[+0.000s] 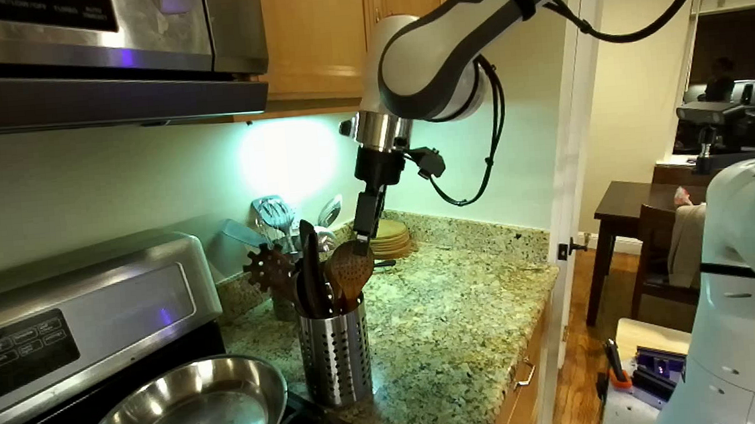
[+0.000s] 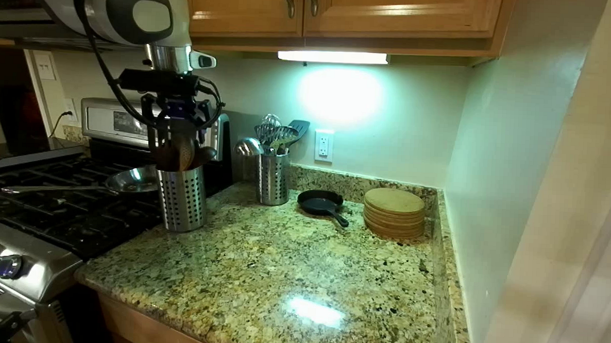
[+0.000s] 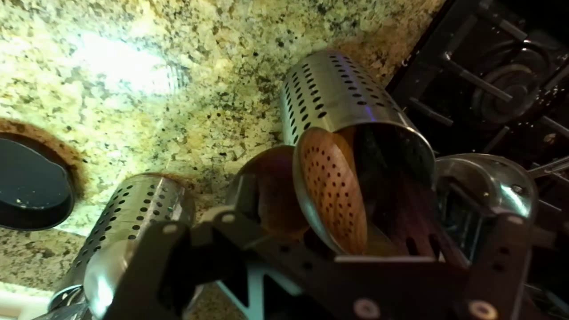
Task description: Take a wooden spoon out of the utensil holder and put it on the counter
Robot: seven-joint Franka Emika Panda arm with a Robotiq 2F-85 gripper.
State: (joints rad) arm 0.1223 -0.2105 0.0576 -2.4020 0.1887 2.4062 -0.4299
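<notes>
A wooden spoon (image 3: pixel 331 194), its oval bowl dotted with round holes, stands bowl-up among darker wooden utensils (image 1: pixel 314 274) in a utensil holder (image 1: pixel 336 358), an upright perforated steel cylinder on a polished, speckled granite bench (image 2: pixel 265 257). The black tool (image 2: pixel 177 139) points down, its fingers (image 1: pixel 368 214) wide apart; the wrist view shows the spoon's bowl between them.

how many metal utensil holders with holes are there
2, both on the counter: the utensil holder close beside the stove, and another holder, with a ladle, nearer the back wall.
</notes>
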